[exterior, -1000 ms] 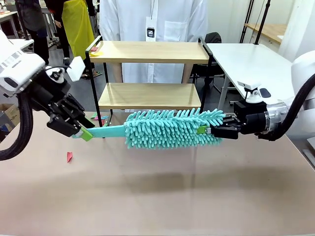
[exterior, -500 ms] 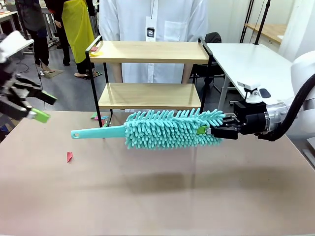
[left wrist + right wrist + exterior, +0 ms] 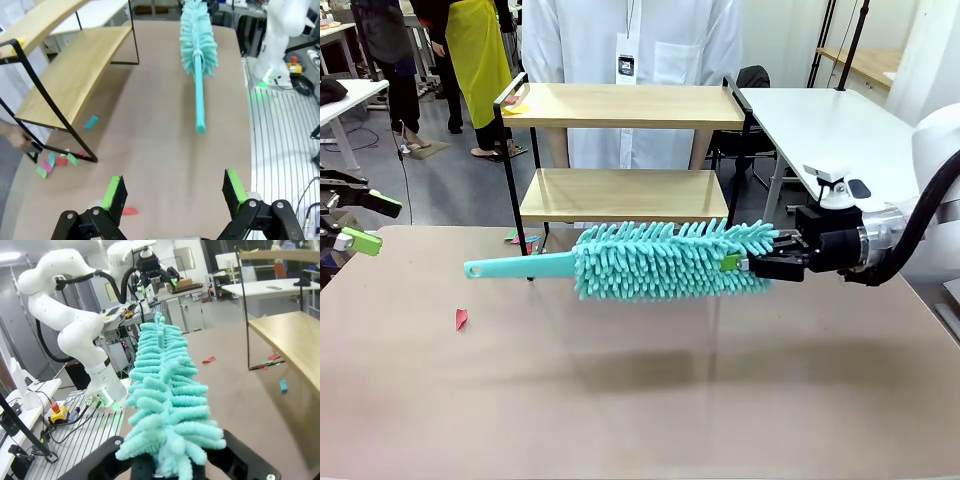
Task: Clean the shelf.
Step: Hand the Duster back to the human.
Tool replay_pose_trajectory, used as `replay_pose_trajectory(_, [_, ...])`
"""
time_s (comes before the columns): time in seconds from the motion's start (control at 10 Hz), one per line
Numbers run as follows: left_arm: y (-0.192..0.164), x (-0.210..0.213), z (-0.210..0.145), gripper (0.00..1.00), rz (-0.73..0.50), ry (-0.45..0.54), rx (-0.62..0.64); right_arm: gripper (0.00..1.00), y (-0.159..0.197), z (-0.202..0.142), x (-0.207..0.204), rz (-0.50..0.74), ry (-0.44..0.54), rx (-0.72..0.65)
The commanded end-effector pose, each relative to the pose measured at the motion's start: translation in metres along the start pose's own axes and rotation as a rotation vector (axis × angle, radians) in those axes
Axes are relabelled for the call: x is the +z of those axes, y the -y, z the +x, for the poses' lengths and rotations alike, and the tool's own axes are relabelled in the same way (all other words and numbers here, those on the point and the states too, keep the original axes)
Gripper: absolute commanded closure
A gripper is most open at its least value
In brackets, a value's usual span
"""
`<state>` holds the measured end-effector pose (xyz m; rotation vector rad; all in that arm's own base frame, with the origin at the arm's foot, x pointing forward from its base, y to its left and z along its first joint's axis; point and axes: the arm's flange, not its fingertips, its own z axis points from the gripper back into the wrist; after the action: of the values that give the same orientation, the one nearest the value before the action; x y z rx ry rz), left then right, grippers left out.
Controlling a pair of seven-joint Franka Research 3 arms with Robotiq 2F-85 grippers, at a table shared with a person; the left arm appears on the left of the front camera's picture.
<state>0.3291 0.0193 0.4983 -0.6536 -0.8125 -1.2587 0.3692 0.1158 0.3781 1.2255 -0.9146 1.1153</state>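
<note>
A white table stands behind the beige tabletop, on grey floor.

1. A big beige worktop fills the near part of the front view.
2. A fluffy teal duster with a long flat teal handle hangs level above the worktop.
3. A small red paper scrap lies on the worktop, near its left side.
4. More little scraps, pink, green and blue, lie in a bunch on the worktop.
5. A yellow paper bit lies higher up, at the back left.
6. A white table stands at the back right.
7. A person in a white coat with a badge stands at the far side.
</note>
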Motion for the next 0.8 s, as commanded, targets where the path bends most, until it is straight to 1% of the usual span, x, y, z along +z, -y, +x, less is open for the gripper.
replay_pose_trajectory(0.0, [0.002, 0.0, 0.006, 0.0, 0.006, 0.004, -0.003, 0.83, -0.009, 0.036, 0.02, -0.043, 0.109, 0.04])
replay_pose_trajectory(0.2, [0.002, 0.0, 0.006, 0.0, 0.006, 0.004, -0.003, 0.83, -0.018, 0.074, 0.045, -0.102, 0.192, 0.078])
replay_pose_trajectory(0.4, [0.002, 0.0, 0.006, 0.0, 0.006, 0.004, -0.003, 0.83, -0.03, 0.109, 0.081, -0.22, 0.283, 0.116])
replay_pose_trajectory(0.6, [0.002, 0.0, 0.006, 0.0, 0.006, 0.004, -0.003, 0.83, -0.037, 0.131, 0.13, -0.434, 0.366, 0.104])
replay_pose_trajectory(0.7, [0.002, 0.0, 0.006, 0.0, 0.006, 0.004, -0.003, 0.83, -0.038, 0.134, 0.149, -0.542, 0.379, 0.072])
